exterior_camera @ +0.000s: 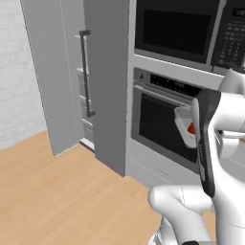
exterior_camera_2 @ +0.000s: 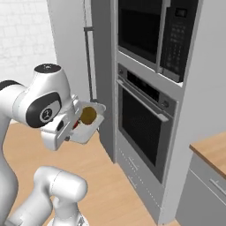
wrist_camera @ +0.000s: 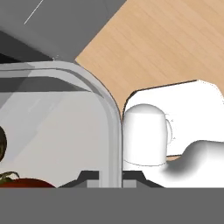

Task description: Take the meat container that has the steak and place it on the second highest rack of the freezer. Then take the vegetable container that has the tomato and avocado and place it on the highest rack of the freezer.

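Kitchen floor before the open freezer: pincer clamped on the vegetable container rim, tomato and avocado inside, carried mid-air. Second step underway; next, reach toward the highest rack.

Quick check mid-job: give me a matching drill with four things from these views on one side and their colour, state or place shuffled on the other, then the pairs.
Things:
1. avocado
2. tomato
3. tool
4. freezer

Descriptions:
A. door swung open
B. olive-brown, in the clear container
C. shut on the container's rim
D. red, in the container, seen in front of the oven

Pairs: 1-B, 2-D, 3-C, 4-A
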